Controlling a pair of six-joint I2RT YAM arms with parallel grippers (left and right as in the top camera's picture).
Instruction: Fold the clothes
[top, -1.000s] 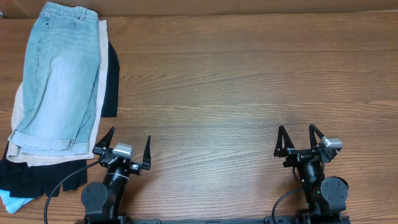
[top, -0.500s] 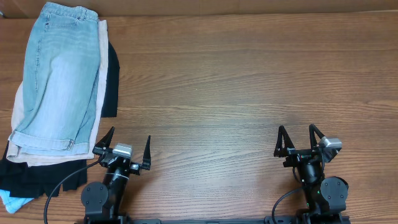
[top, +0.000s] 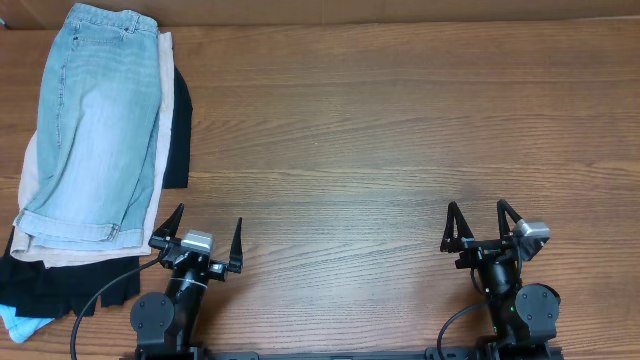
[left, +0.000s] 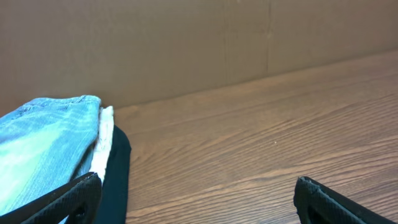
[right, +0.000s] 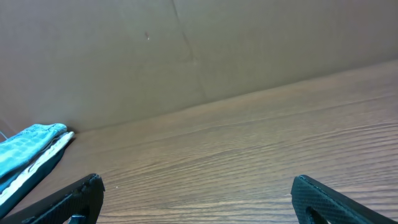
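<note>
Brown wood-grain laminate forms the surface (top: 400, 130), which is closed off along its far edge by a plain cardboard wall (left: 186, 43). All the clothes are gathered in one stack at the far left of the surface. A faded light-blue denim garment (top: 95, 130) with a rolled cuff is laid on top, and a cream cloth (top: 164, 110) is seen as a narrow margin beneath it. Black fabric (top: 180, 130) juts out along the right side and at the near end, where its edge looks ragged. A pale blue scrap of cloth (top: 14, 322) is exposed at the near-left corner.

The left pincer (top: 208, 225) is parked at the near edge, just beside the stack's near-right corner. Its jaws are spread wide and nothing is held between them. The right pincer (top: 477, 215) is parked well apart from the clothes, likewise spread wide and empty.

No fold is seen to have been started, so the task is judged to be at its very beginning. The denim is taken to be stiff and heavy, the layers below softer and more easily dragged. A pinch on the top garment alone is therefore called for, probably at the cuff edge nearest the left pincer, so that it can be lifted clear and spread flat on the bare middle of the surface.
</note>
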